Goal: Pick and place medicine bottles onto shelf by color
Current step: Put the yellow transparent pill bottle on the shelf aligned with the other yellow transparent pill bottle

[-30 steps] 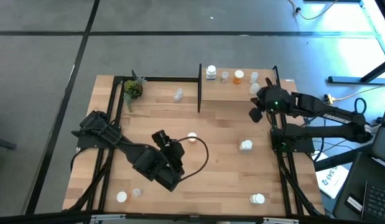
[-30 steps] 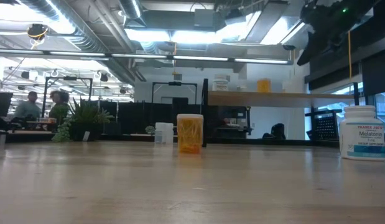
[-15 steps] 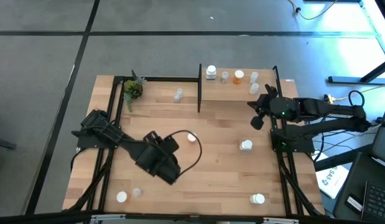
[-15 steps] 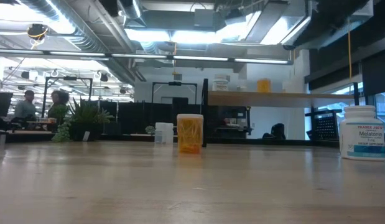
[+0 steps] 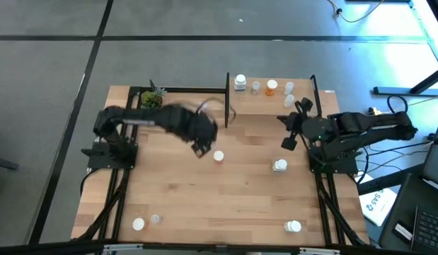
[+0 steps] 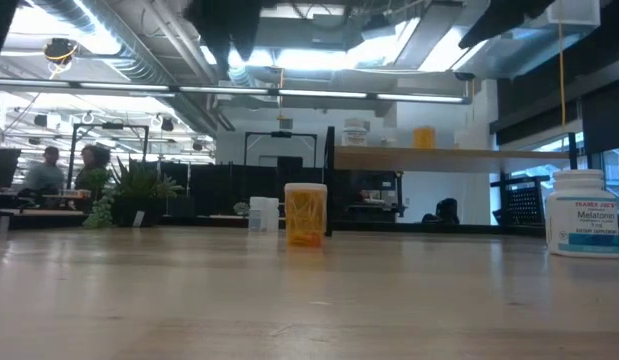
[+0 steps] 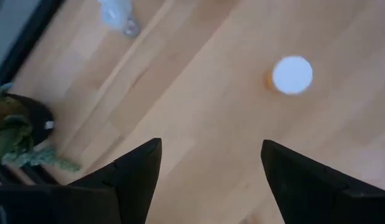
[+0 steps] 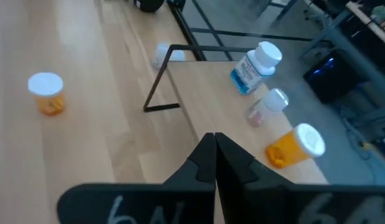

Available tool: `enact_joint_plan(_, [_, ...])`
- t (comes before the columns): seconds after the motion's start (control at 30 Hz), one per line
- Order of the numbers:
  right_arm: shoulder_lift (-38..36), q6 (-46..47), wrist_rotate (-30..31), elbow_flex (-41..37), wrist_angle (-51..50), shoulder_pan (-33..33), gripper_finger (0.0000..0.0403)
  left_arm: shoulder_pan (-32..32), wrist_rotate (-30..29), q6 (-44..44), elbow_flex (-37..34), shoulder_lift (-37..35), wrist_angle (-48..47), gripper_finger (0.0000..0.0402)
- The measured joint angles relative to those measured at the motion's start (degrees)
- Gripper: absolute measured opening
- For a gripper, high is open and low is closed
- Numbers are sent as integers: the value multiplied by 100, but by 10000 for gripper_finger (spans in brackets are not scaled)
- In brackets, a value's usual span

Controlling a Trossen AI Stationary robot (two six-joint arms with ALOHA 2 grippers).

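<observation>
An orange medicine bottle (image 5: 218,156) with a white cap stands on the table's middle; it also shows in the left wrist view (image 7: 292,74) and the low view (image 6: 306,215). My left gripper (image 5: 199,147) hangs open just above and to the left of it, pointing down (image 7: 211,146). The shelf (image 5: 264,103) at the far right bears a white bottle (image 5: 240,83), a clear one (image 5: 255,87), an orange one (image 5: 272,87) and others. My right gripper (image 5: 285,142) is shut and empty (image 8: 214,138), in front of the shelf's right end.
A clear bottle (image 5: 203,108) and a green plant (image 5: 151,101) stand at the far left. White bottles stand at the right (image 5: 279,166), near right (image 5: 294,227) and near left (image 5: 137,224), the last beside a clear bottle (image 5: 156,219). Black posts (image 5: 227,99) frame the shelf.
My left arm has swung quickly from the table's near left toward the far middle, turning as it went, and its open gripper now hangs beside the orange bottle. My shut right gripper has risen a little in front of the shelf and rolled.
</observation>
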Motion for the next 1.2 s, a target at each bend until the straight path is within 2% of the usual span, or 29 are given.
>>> enact_joint_plan(0.1, [159,-84,195,174,-44,134,2,679,453,569,-7,28,71,270])
enact_joint_plan(0.33, [361,-96,250,346,-185,375,2,2008,952,1610,-4,63,852,270])
enact_joint_plan(0.53, [365,-71,250,352,-173,501,2,2802,1019,2047,-4,76,1174,270])
enact_joint_plan(0.8, [380,-72,251,355,-154,534,2,3335,1112,2556,-13,307,1664,270])
enact_joint_plan(0.93, [383,-72,351,352,-152,534,2,3422,1108,2749,15,544,2083,270])
enact_joint_plan(1.2, [380,-72,615,354,-148,534,3,3586,1124,3585,1,1091,2333,270])
